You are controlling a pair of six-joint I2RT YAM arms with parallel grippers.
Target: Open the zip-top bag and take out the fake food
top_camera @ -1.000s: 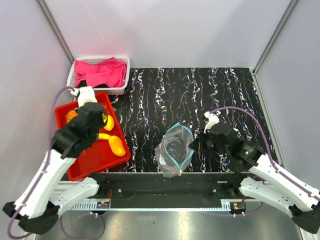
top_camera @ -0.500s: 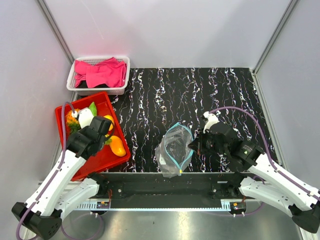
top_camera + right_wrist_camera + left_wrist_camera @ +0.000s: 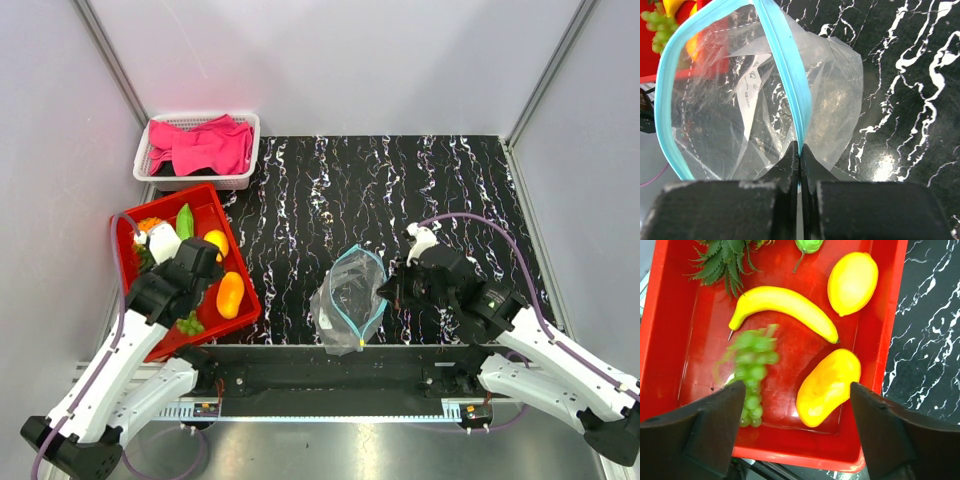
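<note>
The clear zip-top bag is held up near the table's front edge with its light blue zip strip spread in a wide loop. Through the plastic only a white label shows. My right gripper is shut on the blue strip. The fake food lies in a red tray: a banana, a yellow lemon, an orange mango and blurred green grapes. My left gripper hangs open above the tray's near end, holding nothing.
A white basket with a pink cloth stands at the back left, just behind the tray. Grey walls close in the black marbled tabletop on three sides. Spiky pineapple leaves lie at the tray's far end.
My left arm drew back toward the tray's near end and its gripper opened, dropping the green grapes into the tray. The right gripper and the bag stayed put.
</note>
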